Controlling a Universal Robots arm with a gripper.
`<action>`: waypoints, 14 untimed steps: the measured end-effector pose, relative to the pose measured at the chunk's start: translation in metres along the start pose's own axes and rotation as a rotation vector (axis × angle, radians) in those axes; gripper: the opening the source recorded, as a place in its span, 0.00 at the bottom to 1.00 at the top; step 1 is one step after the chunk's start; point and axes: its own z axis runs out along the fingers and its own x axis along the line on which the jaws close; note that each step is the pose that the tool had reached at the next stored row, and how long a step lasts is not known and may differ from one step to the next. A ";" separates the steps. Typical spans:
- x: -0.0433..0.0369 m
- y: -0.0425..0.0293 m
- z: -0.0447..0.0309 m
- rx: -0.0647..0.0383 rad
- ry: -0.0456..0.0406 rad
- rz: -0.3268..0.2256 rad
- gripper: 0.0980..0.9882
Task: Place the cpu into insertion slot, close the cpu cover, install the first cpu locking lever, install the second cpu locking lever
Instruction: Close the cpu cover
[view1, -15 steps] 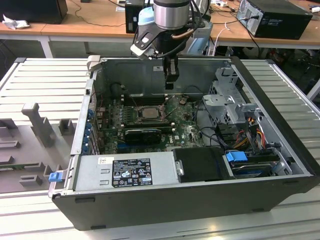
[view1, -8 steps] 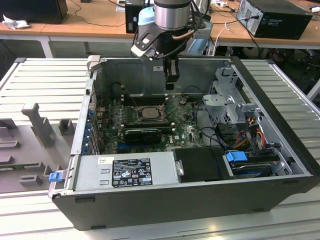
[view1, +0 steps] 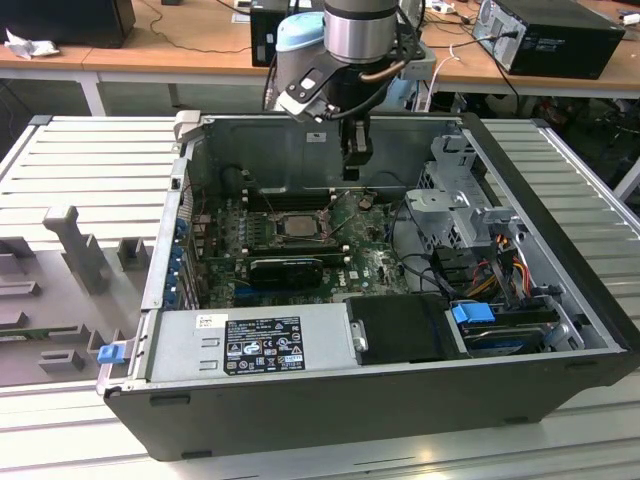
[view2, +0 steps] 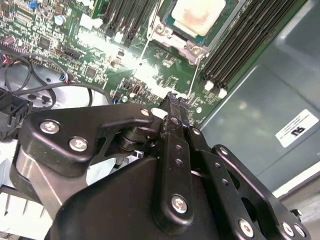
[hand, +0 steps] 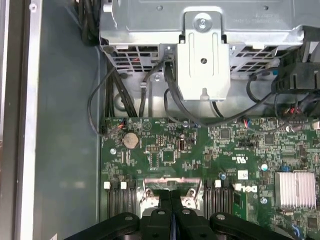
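- Cpu (view2: 199, 14) lies flat in the insertion slot (hand: 172, 185), pale face up, near the middle of the motherboard (hand: 165, 150) inside the open computer case (view1: 560, 250).
- We judge the cpu cover (view2: 186, 44) to be down, since a metal frame rings the chip's face. Whether it is latched we cannot tell.
- Our gripper (view2: 172, 100) has its two fingers pressed together with nothing between them. It hangs over the board just beside the socket's edge, on the side toward the drive cage.
- We take the lever work to be the step in hand. To do it well, we would push with the closed tip on the wire alone, keep off the chip's face and the small parts nearby, and move slowly along the lever's arc.
- Counts:
  - one cpu, one socket, one cover
  - two thin wire rods flanking the socket, which we take for the locking levers (view2: 196, 75)
  - two banks of long black memory slots (view2: 240, 45), one on each side of the socket
  - one coin cell (hand: 130, 139) and one finned heatsink (hand: 296, 189)
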 end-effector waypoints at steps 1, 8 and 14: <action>0.0001 0.0035 0.0008 0.003 0.0001 0.000 0.01; -0.0046 0.0200 0.0203 0.009 -0.0002 0.000 0.01; -0.0066 0.0257 0.0362 0.012 -0.0002 0.000 0.01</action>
